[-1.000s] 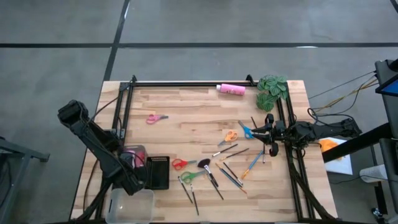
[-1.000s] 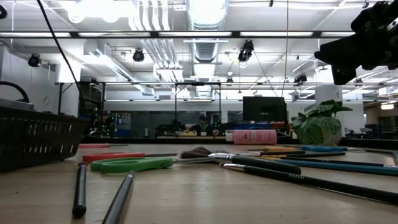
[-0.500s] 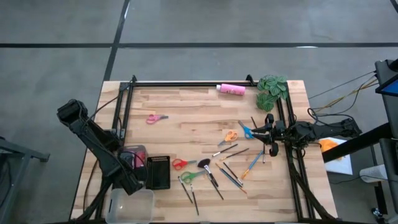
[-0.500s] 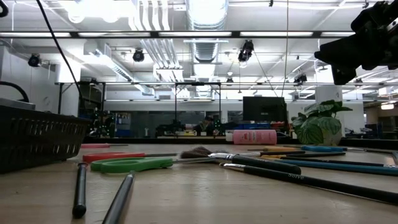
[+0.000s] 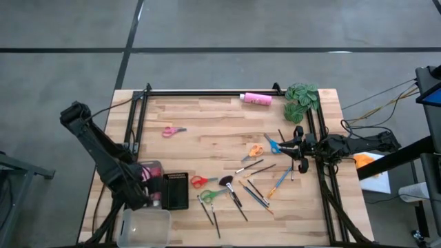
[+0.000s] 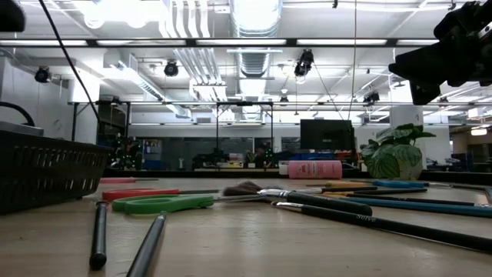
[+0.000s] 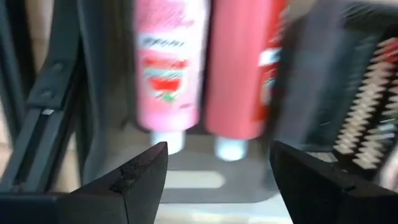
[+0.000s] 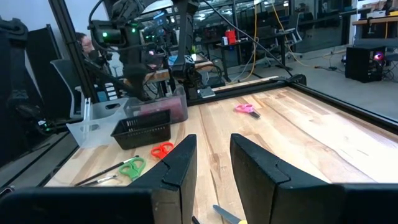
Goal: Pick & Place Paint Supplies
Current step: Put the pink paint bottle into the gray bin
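Pink paint bottle [image 7: 170, 68] and red paint bottle [image 7: 242, 68] lie side by side just ahead of the left gripper [image 7: 217, 168], whose jaws stand wide and hold nothing. Right gripper [image 8: 211, 165], jaws narrowly parted and empty, waits above the table [image 5: 207, 117], with scattered brushes [image 5: 258, 189] and scissors [image 5: 255, 149] nearby.

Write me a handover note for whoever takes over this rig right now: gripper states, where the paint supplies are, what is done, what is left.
Left gripper: open, holding nothing, above the clear bin at the table's front left, where a pink bottle and a red bottle lie side by side.
Right gripper: empty, jaws narrowly apart, waiting over the right edge.
Done: two bottles binned.
Left: the pink bottle at the back rail, pink scissors, red scissors, green scissors, orange scissors, blue scissors and the loose brushes.
The black basket sits beside the bin.
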### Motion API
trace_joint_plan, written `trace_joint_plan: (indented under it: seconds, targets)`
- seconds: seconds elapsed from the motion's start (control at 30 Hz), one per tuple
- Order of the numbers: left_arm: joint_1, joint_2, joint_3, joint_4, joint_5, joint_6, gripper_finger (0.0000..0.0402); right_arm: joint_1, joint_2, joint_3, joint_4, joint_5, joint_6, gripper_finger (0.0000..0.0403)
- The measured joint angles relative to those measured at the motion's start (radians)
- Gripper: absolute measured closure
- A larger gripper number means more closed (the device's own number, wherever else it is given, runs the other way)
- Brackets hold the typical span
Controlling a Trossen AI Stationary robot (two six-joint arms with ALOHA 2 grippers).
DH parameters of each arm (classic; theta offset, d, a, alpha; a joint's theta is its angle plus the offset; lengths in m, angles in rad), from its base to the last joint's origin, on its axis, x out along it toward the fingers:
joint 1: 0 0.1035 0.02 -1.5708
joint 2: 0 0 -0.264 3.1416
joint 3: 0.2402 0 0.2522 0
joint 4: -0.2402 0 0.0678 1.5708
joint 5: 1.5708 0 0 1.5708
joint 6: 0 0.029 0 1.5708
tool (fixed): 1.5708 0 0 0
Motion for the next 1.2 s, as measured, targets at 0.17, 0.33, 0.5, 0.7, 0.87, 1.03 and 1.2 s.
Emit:
trace_joint_plan:
  seconds: [0.17, 0.33, 0.5, 0.7, 0.87, 1.03, 1.2]
  targets:
    - [0.015, -0.007, 0.028, -0.056, -0.163, 0.001, 0.0119, 0.000, 0.000, 0.000, 0.000, 0.000, 0.000, 0.0308]
    - [0.063, -0.007, 0.037, -0.048, -0.331, 0.106, 0.0118, 0.000, 0.000, 0.000, 0.000, 0.000, 0.000, 0.0308]
    - [0.157, -0.007, 0.037, -0.048, -0.471, 0.273, 0.0119, 0.000, 0.000, 0.000, 0.000, 0.000, 0.000, 0.0308]
    - [0.332, -0.007, 0.027, -0.029, -0.755, 0.715, 0.0119, 0.000, 0.000, 0.000, 0.000, 0.000, 0.000, 0.0308]
    - [0.488, -0.007, 0.027, 0.196, -0.907, 1.232, 0.0119, 0.000, 0.000, 0.000, 0.000, 0.000, 0.000, 0.0308]
    - [0.645, -0.007, 0.026, 0.439, -0.918, 1.649, 0.0119, 0.000, 0.000, 0.000, 0.000, 0.000, 0.000, 0.0308]
    - [0.789, 0.013, 0.026, 0.662, -0.816, 1.970, 0.0119, 0.000, 0.000, 0.000, 0.000, 0.000, 0.000, 0.0308]
